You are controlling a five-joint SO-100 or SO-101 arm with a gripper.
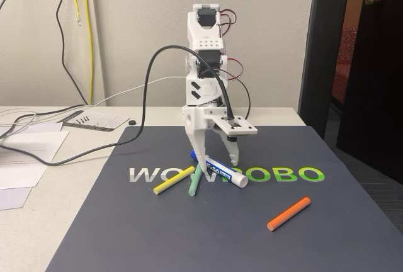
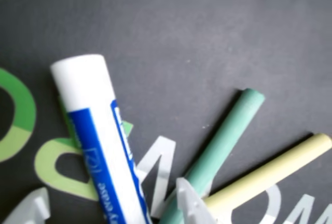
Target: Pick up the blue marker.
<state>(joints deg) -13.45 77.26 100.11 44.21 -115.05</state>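
blue marker (image 1: 220, 172): lies flat on the dark mat (image 1: 189, 234), between the fingers, not lifted; smooth white barrel, blue label
tool (image 1: 216, 156): open, fingers straddling the barrel, seemingly set to close across it
green stick (image 2: 218, 149): thin, matte, just beside the marker
yellow stick (image 2: 270, 172): lies next to green
orange stick (image 1: 288, 213): well apart

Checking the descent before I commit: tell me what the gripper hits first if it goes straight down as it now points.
Likely the blue marker: the open gripper straddles it. The near fingertip sits close over the green stick, so it might touch that too; depth is unclear.
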